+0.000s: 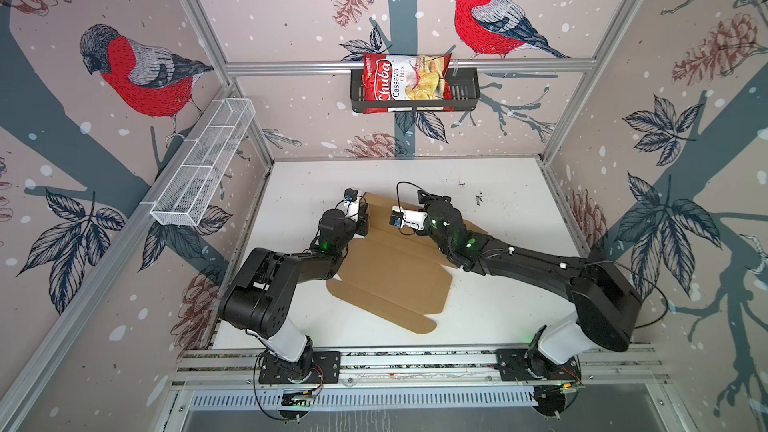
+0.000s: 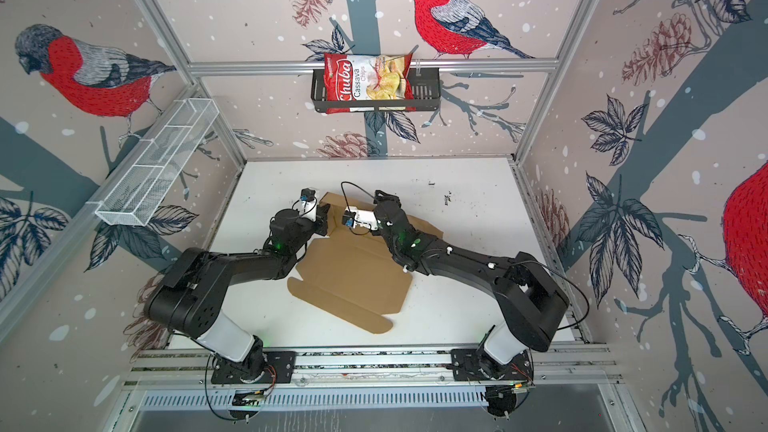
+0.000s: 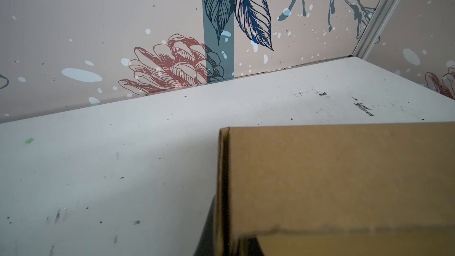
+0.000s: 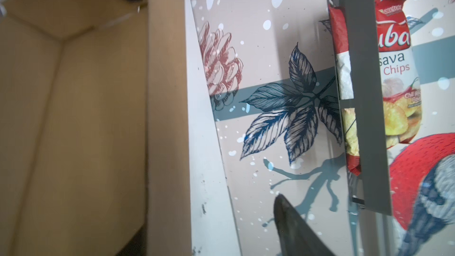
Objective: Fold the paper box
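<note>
The paper box (image 1: 395,276) (image 2: 353,280) is a brown cardboard sheet lying mostly flat on the white table (image 1: 511,218), with its far end raised into walls. My left gripper (image 1: 364,220) (image 2: 324,220) is at the far left corner. In the left wrist view it (image 3: 229,242) is shut on the edge of an upright cardboard wall (image 3: 344,181). My right gripper (image 1: 431,197) (image 2: 386,199) is at the far edge, pointing at the back wall. In the right wrist view it (image 4: 211,242) is open, with the raised far wall (image 4: 167,119) standing between its fingers (image 4: 293,230).
A red chips bag (image 1: 405,78) sits in a black basket (image 1: 465,93) on the back wall. A white wire basket (image 1: 203,164) hangs on the left wall. Both arm bases stand on the aluminium rail (image 1: 415,361) at the table's front.
</note>
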`<state>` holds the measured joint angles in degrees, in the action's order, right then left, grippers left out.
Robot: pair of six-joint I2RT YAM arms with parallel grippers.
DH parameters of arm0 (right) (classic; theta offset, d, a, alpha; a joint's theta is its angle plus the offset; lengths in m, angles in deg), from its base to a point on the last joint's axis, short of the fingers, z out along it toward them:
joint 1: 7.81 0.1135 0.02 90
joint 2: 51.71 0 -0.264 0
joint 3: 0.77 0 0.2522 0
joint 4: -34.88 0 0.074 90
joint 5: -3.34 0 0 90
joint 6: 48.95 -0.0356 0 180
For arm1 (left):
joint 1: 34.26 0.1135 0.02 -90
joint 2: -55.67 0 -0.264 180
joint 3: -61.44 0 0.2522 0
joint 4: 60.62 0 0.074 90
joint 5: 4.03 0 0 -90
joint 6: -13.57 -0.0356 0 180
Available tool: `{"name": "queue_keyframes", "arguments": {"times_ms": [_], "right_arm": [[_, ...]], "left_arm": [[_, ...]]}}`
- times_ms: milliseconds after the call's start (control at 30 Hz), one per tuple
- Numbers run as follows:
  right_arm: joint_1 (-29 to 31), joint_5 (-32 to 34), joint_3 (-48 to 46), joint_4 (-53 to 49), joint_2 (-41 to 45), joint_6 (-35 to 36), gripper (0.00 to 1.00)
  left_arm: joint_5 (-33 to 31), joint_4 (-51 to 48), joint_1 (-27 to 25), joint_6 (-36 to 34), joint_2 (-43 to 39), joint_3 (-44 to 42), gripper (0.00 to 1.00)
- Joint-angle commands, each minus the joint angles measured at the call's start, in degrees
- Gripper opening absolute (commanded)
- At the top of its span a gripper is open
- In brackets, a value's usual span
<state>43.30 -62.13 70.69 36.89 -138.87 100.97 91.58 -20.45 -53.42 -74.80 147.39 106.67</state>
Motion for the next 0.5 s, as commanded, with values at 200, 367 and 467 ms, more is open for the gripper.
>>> {"name": "queue_keyframes", "arguments": {"times_ms": [200,367,467], "right_arm": [[-9.38,-17.56,-0.74,-11.34,16.41,-43.66,0.97],[-11.91,-19.02,-3.9,-13.21,22.11,-54.16,0.96],[-14.74,-22.84,-3.19,-15.21,23.47,-63.39,0.96]], "left_arm": [[-13.95,11.14,-1.81,1.53,-4.09,-8.37,0.03],[-18.85,11.94,-3.8,1.02,-4.97,-9.55,0.03],[-22.01,10.18,-4.18,1.76,-5.39,-8.5,0.03]]}}
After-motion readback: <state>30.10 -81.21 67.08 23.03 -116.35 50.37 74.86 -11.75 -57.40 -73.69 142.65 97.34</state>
